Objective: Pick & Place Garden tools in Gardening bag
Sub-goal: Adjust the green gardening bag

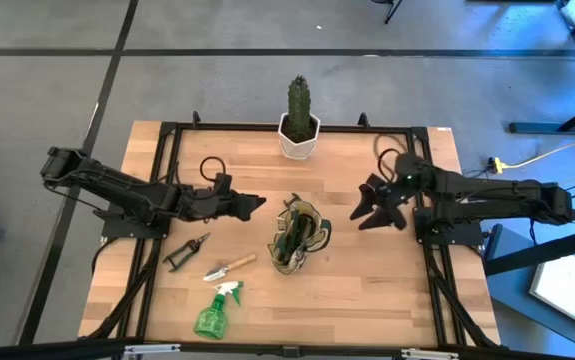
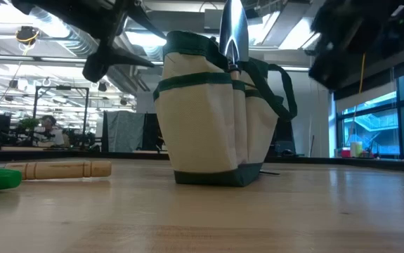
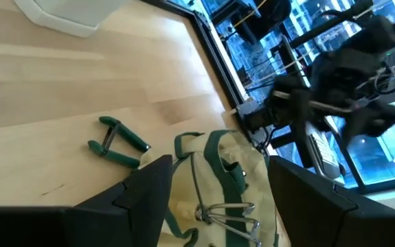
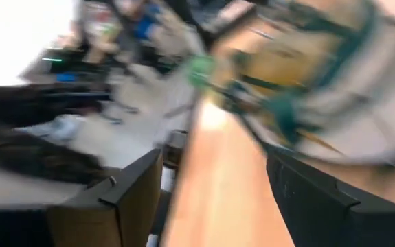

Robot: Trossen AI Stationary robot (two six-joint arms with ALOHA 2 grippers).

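High view: gardening bag (image 1: 298,240) stands mid-tabletop (image 1: 367,290). Left gripper (image 1: 257,203) just left of it, right gripper (image 1: 377,212) off to its right, both spread and empty. Shears (image 1: 187,252), trowel (image 1: 230,267) and spray bottle (image 1: 215,312) lie left of the bag.

Low view: a trowel blade (image 2: 234,31) sticks up from the bag.

Left wrist view: fingers (image 3: 145,192) apart, bag between them.

Right wrist view: blurred; fingers (image 4: 132,185) apart.

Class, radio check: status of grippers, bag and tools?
Left gripper open, empty, beside bag. Right gripper open, empty. Shears, trowel, spray bottle on table. Nothing in the way.
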